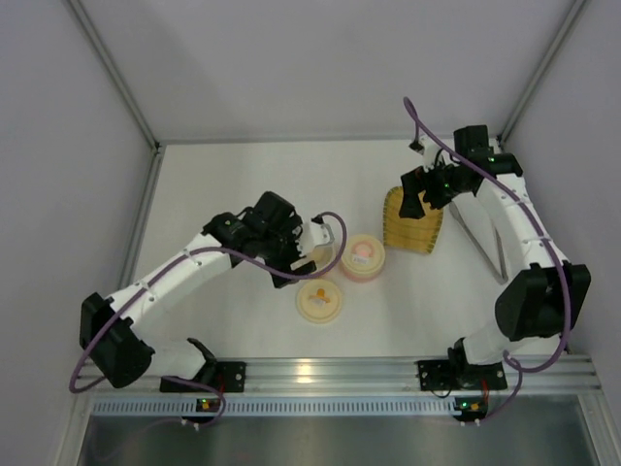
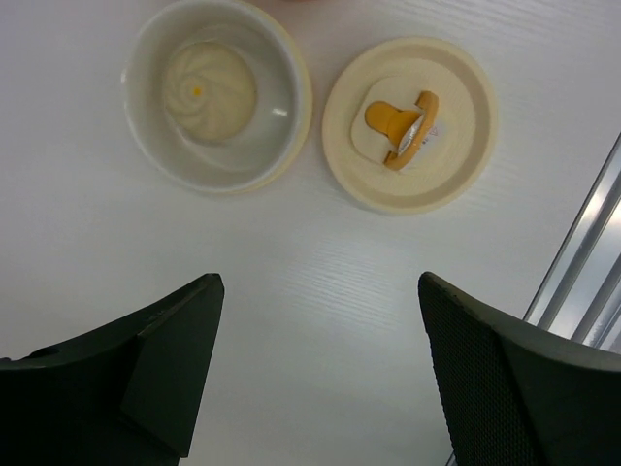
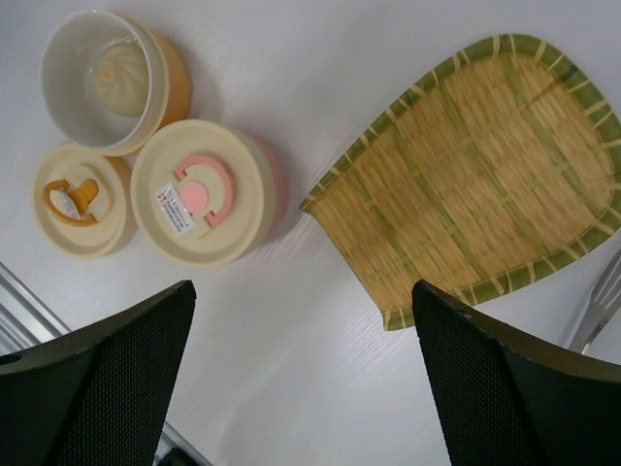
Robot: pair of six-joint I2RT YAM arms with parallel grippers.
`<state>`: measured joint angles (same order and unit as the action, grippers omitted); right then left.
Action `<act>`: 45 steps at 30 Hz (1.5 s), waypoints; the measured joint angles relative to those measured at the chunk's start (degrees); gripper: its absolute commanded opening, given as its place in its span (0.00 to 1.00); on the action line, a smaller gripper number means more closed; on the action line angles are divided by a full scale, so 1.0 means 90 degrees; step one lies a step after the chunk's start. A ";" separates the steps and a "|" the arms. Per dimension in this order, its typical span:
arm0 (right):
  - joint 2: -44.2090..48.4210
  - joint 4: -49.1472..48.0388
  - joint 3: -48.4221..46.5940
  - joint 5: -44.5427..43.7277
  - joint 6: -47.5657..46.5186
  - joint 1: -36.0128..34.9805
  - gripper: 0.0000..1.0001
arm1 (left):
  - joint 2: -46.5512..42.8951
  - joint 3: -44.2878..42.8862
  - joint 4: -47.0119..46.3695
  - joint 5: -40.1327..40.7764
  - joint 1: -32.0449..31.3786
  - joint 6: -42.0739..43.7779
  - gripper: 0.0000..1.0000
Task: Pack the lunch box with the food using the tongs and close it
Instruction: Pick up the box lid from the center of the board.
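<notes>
The lunch box is two round tubs. The cream-yellow tub (image 2: 291,116) stands open with a whitish round ball of food (image 2: 209,92) inside; its cream lid (image 2: 409,124), with an orange handle, lies flat on the table beside it. The pink tub (image 3: 209,189) has its lid on. My left gripper (image 2: 320,282) hangs open above bare table, just short of the open tub and loose lid. Over the bamboo tray, my right gripper (image 3: 303,288) is open and holds nothing. The grey tongs (image 3: 597,311) lie to the right of the tray.
A flat woven yellow tray (image 1: 412,221) with a green rim lies bare at the back right. The aluminium rail (image 1: 330,371) runs along the near table edge, close to the loose lid (image 1: 319,301). Grey walls enclose the table on three sides.
</notes>
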<state>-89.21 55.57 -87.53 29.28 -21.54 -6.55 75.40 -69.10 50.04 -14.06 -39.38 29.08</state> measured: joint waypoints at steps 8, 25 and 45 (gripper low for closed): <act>0.0432 0.0068 0.0529 0.0248 0.0095 0.0459 0.92 | 0.0852 0.0199 -0.0107 0.0403 -0.1343 0.0291 0.70; 0.0576 -0.0005 0.0729 0.0430 0.0369 0.0512 0.91 | 0.1571 0.0663 -0.1319 -0.0041 -0.1486 0.0680 0.60; 0.0576 -0.0061 0.0857 0.0571 0.0432 0.0544 0.91 | 0.2023 0.1095 -0.2008 -0.0019 -0.1625 0.0903 0.31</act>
<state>-84.03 55.02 -79.81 34.41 -17.65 -1.65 93.60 -59.24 31.97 -14.24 -54.00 37.21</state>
